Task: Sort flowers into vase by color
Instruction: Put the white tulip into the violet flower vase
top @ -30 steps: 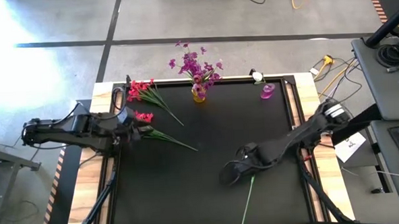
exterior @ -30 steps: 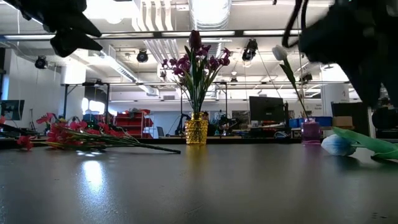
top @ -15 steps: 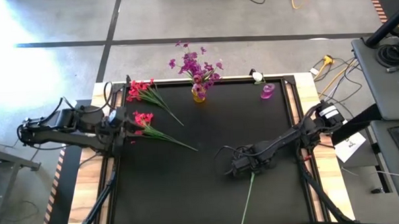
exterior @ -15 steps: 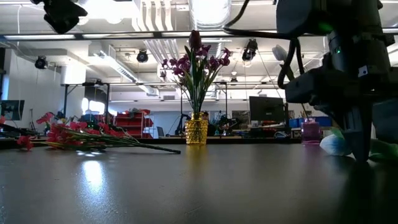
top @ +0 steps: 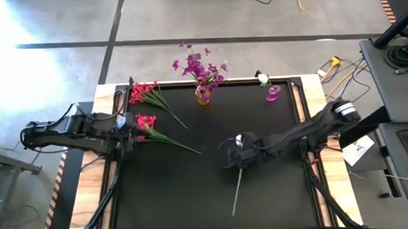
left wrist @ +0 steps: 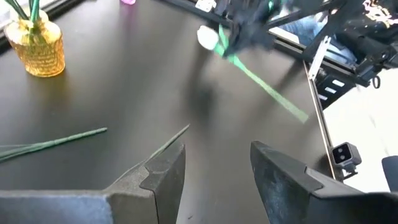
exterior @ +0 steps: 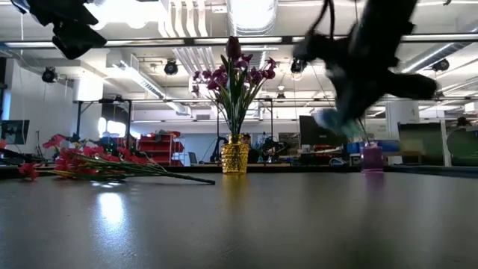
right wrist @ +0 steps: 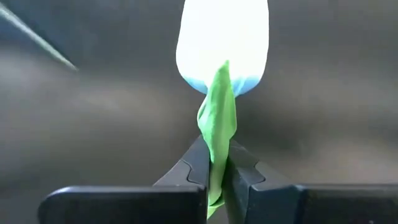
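A white tulip [top: 240, 142] on a long green stem [top: 236, 192] is above the table's middle, with my right gripper [top: 237, 156] shut on it. Its bud also shows in the right wrist view [right wrist: 222, 43] and in the left wrist view [left wrist: 208, 37]. A yellow vase [top: 203, 96] holding purple flowers [top: 200, 65] stands at the far edge. A small pink vase [top: 273, 93] stands to its right. Two red flower bunches [top: 142, 91] [top: 147, 120] lie at far left. My left gripper [left wrist: 217, 168] hovers open near the left edge. My right gripper pinches the tulip's green leaf and stem just below the bud [right wrist: 217, 140] between its two fingertips [right wrist: 199, 168]. The fingers slant down from above. The bud stands out past the fingertips, and the stem [left wrist: 267, 93] trails toward the near edge, off the table in the low view.
The red bunches' thin stems [top: 177, 140] reach toward the table's middle, one tip [left wrist: 68, 138] lying just ahead of my left gripper. Wooden rails run along the table's left and right sides [top: 313, 96]. The near half of the black top is bare.
My right gripper has come down onto the white tulip, shut on it just below the bud, and lifted it off the table. It has carried the tulip toward the left and far side, and the stem has swung along with it. My left gripper has stayed open.
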Available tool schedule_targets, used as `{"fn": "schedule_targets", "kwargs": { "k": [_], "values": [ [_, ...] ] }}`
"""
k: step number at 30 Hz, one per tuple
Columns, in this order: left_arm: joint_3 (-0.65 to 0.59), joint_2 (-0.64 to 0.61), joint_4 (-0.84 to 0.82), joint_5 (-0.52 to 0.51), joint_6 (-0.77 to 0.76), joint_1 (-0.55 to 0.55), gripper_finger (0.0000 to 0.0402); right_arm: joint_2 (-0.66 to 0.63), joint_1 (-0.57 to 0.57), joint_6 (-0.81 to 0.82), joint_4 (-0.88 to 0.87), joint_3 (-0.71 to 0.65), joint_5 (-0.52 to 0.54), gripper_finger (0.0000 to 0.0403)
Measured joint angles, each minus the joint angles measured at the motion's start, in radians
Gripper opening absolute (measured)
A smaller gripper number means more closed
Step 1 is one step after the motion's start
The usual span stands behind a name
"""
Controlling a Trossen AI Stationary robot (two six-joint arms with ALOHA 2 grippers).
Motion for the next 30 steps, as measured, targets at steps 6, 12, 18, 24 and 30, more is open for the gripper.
{"fn": "schedule_targets", "kwargs": {
  "k": [6, 12, 18, 24, 30],
  "values": [
    [0.016, 0.021, 0.011, -0.089, -0.053, 0.001, 0.0167, -0.259, -0.202, -0.364, 0.008, 0.072, 0.3, 0.0014],
    [0.079, 0.057, 0.189, -0.232, -0.11, 0.001, 0.0167, -0.425, -0.436, -0.957, 0.214, 0.219, 0.517, 0.0013],
    [0.077, 0.13, 0.455, -0.292, -0.059, 0.002, 0.0167, -0.422, -0.66, -1.618, 0.603, 0.371, 0.72, 0.0013],
    [0.076, 0.237, 0.511, -0.317, -0.144, 0.002, 0.0167, -0.34, -0.897, -1.73, 0.468, 0.429, 0.842, 0.0013],
    [0.09, 0.342, 0.525, -0.315, -0.219, 0.002, 0.0167, -0.213, -1.021, -1.451, 0.076, 0.411, 0.838, 0.0013]
  ]
}}
